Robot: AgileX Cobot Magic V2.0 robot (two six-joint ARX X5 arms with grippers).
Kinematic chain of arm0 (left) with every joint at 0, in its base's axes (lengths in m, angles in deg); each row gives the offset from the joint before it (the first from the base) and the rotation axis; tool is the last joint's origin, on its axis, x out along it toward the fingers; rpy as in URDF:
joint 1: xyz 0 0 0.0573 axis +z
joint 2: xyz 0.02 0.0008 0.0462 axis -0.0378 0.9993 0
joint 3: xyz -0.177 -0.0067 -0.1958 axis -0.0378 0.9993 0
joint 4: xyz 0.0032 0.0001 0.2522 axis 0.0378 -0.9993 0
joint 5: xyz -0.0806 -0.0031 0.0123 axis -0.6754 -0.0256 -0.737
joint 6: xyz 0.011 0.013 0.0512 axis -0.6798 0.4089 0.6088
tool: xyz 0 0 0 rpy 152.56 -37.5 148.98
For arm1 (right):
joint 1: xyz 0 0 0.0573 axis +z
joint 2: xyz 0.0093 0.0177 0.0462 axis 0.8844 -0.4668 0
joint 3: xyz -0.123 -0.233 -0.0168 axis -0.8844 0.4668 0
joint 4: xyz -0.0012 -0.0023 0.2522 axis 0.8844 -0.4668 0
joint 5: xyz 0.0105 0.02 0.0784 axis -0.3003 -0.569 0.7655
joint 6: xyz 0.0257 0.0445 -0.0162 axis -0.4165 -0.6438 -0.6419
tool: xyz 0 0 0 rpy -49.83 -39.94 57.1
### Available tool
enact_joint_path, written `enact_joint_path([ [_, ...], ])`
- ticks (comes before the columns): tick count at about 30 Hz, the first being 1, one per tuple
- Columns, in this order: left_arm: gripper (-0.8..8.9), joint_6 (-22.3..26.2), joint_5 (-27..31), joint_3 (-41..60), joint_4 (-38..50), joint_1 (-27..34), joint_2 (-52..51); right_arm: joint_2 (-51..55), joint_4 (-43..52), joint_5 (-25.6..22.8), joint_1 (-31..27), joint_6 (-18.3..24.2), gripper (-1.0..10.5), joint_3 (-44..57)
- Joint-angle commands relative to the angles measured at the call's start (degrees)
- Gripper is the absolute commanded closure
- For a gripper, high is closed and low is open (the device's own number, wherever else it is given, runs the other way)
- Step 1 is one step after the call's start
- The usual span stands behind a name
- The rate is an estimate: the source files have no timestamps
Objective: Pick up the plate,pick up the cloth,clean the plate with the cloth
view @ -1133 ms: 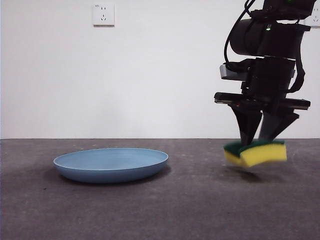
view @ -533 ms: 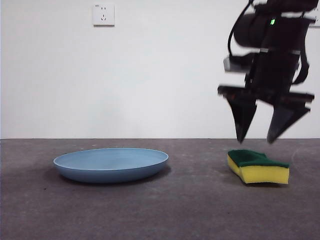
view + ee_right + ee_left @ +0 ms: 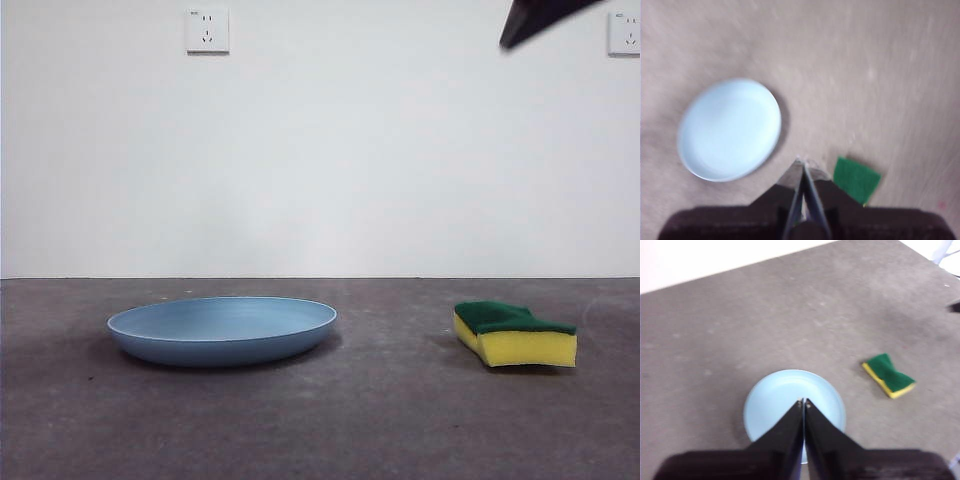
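- While both arms wait up high, one plate (image 3: pixel 222 330) and one cloth (image 3: pixel 515 334) lie well apart on the gray tabletop (image 3: pixel 380 420).
- The left end effector (image 3: pixel 803 402) is closed on nothing, above the plate.
- The right end effector (image 3: pixel 802 162) is closed too, holding nothing; its picture is blurry.
- In the front view only one black tip shows, cut off at a top corner.

I am working in what is looking like a bare lab test space: a grey table (image 3: pixel 320 420) is lying before a blank white wall (image 3: pixel 350 150) carrying only two power sockets (image 3: pixel 207 30).
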Motion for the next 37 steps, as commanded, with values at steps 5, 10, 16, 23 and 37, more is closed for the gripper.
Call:
enact_joint_path([
  [5,8.21,0.9,3.0,9.1,9.3,-0.2,-10.0,12.0,6.5,-7.7,4.4,1.3,9.6,6.6],
  [10,8.21,-0.3,4.5,25.1,18.3,-0.2,-21.8,22.7,11.7,-12.4,7.8,1.2,9.6,18.3],
  [16,8.21,-1.4,4.4,38.9,24.3,-0.2,-31.2,29.4,13.1,-14.9,9.4,1.0,9.6,26.2],
  [23,8.17,-4.1,4.4,39.3,20.1,-0.2,-31.1,29.4,13.0,-14.9,9.3,0.4,9.5,26.2],
  [37,8.17,-1.9,4.7,39.4,19.5,-0.2,-27.1,29.3,13.0,-14.9,9.3,0.4,9.5,26.2],
])
